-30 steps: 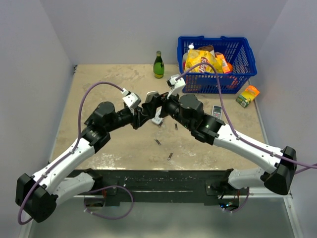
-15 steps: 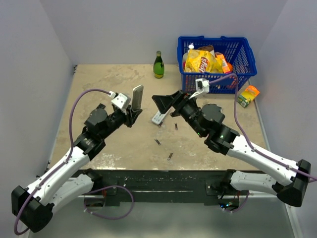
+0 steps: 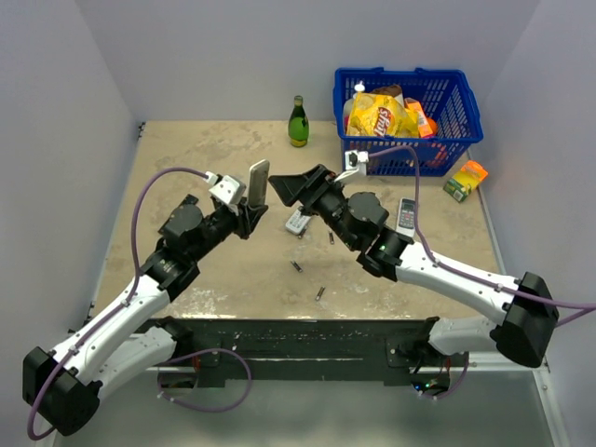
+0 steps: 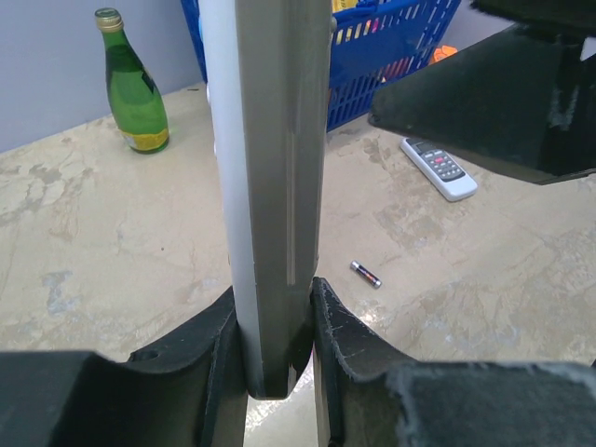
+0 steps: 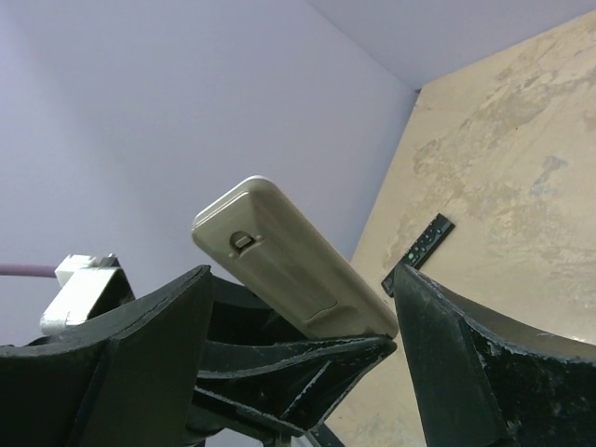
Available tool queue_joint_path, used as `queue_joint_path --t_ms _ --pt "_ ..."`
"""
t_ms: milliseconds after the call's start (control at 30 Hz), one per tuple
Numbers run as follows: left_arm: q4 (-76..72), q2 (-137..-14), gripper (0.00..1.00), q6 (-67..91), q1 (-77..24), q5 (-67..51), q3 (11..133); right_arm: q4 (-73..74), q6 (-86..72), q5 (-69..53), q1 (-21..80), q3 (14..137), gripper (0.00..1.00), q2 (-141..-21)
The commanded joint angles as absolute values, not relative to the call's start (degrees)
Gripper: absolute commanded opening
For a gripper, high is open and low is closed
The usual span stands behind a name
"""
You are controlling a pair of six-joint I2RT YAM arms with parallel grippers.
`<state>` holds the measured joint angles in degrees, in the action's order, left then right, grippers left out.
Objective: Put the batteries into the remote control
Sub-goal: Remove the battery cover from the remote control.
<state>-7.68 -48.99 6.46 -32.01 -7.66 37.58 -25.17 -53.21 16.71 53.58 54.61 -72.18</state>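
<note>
My left gripper (image 3: 251, 212) is shut on the lower end of the remote control (image 3: 258, 183) and holds it upright above the table. In the left wrist view the remote (image 4: 275, 168) stands edge-on between the fingers (image 4: 209, 349). In the right wrist view its beige back (image 5: 293, 265) faces me, cover shut. My right gripper (image 3: 291, 189) is open and empty, a short way right of the remote, jaws wide either side of it (image 5: 300, 279) without touching. Four batteries lie on the table (image 3: 331, 237), (image 3: 296, 266), (image 3: 319, 293); one shows in the left wrist view (image 4: 366, 273).
A white remote (image 3: 298, 222) lies under my right gripper and another (image 3: 407, 212) to its right. A green bottle (image 3: 298, 122), a blue basket (image 3: 456, 93) of snacks and an orange-green box (image 3: 466, 180) stand at the back. A long black strip (image 5: 419, 250) lies on the table.
The grippers were together at the centre. The left drew back left with the remote upright. The right let go, opened wide, swung right, then came back left toward the remote.
</note>
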Motion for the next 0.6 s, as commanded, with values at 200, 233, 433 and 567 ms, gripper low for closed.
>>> queue_joint_path --t_ms 200,233,433,567 --pt "-12.9 -49.9 0.0 6.4 -31.9 -9.8 37.4 -32.4 -58.0 16.0 52.4 55.1 0.78 -75.2" --pt "-13.0 -49.9 0.0 6.3 -31.9 -9.8 37.5 -33.6 -58.1 15.9 52.3 55.0 0.78 -75.2" --pt "-13.0 -50.3 0.0 6.2 -31.9 -9.9 37.5 -34.4 -59.0 16.3 51.9 54.8 0.76 -75.2" --pt "-12.9 -50.1 0.0 6.1 -31.8 -9.7 37.5 -34.1 -59.5 16.3 51.8 54.5 0.75 -75.3"
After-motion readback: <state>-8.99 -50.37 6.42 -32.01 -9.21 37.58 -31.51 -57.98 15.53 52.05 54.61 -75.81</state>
